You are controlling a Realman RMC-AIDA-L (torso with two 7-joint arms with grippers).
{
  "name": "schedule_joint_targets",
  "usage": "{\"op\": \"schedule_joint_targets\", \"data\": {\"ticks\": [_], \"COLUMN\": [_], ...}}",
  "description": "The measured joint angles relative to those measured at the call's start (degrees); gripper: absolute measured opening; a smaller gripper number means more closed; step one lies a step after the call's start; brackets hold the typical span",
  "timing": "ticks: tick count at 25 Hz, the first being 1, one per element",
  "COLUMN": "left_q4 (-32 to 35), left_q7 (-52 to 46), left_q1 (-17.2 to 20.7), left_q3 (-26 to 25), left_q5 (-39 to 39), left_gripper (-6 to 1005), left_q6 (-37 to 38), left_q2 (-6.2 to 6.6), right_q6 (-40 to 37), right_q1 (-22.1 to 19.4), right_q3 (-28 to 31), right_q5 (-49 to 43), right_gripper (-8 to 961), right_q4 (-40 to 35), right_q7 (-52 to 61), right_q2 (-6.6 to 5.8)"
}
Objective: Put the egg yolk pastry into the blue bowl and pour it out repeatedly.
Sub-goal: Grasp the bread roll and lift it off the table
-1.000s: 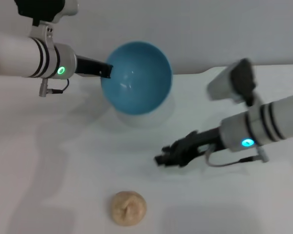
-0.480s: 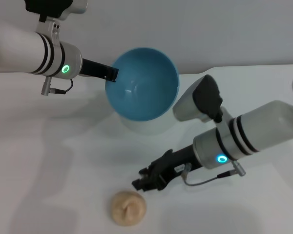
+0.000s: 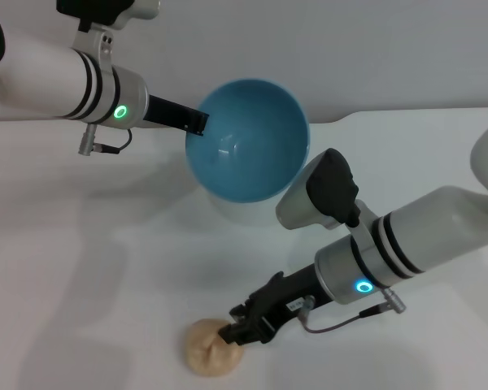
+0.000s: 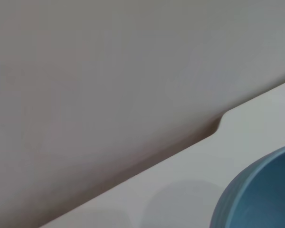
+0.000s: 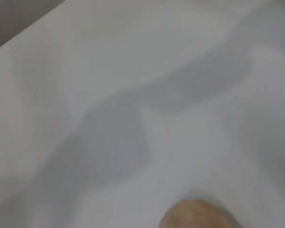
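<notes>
A white table (image 3: pixel 81 268) stands against a plain grey wall (image 3: pixel 374 49), its top bare and matte, crossed by the soft shadows of the two arms. The egg yolk pastry (image 3: pixel 205 351) lies at about six o'clock on the table, a small round ball of pale tan dough, dull on the surface, with faint creases on its top. The blue bowl (image 3: pixel 248 150) is at about twelve o'clock from it, well apart, deep and glossy sky-blue, plain inside, tilted so its mouth faces me and held off the table. The left gripper (image 3: pixel 197 122) clamps the bowl's rim at the bowl's nine o'clock side, its dark fingers closed on the edge. The right gripper (image 3: pixel 237 329) reaches in from three o'clock and its black fingertips are at the pastry's upper right edge, touching or all but touching it; I cannot tell how far the fingers are parted. Half a second ago that gripper hung higher, clear of the pastry, and a second ago it was farther up the table still; it has come down to the dough. The bowl has drifted slightly to the right, while the pastry lies where it lay.
</notes>
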Motion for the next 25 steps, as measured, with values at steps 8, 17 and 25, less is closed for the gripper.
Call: {"op": "schedule_joint_targets", "data": {"ticks": [8,17,25], "left_q4": [-1.04,-1.5,-1.57], "left_q7": [-1.53,-1.53,-1.52], "left_q1": [-0.5,-0.55,-0.55], "left_q3": [2.28,2.28,2.27], "left_q5": [-0.08,-0.26,-0.28], "left_gripper": [-1,-1,0], "left_q6": [-0.18,-0.23,-0.92], "left_q2": [-0.09,-0.09,-0.07], "right_q6": [8.42,10.46,10.91], "right_q1": [-0.04,-0.18,-0.74], "right_q3": [-14.18,-17.59,-16.86], "right_q5": [14.05,15.72,15.72], "right_gripper": [323,319,249], "right_q4": [-0.38,-0.26,-0.82], "right_q7": [-3.48,-3.25,-3.25], "right_q2": [0.06,0.08,-0.4]}}
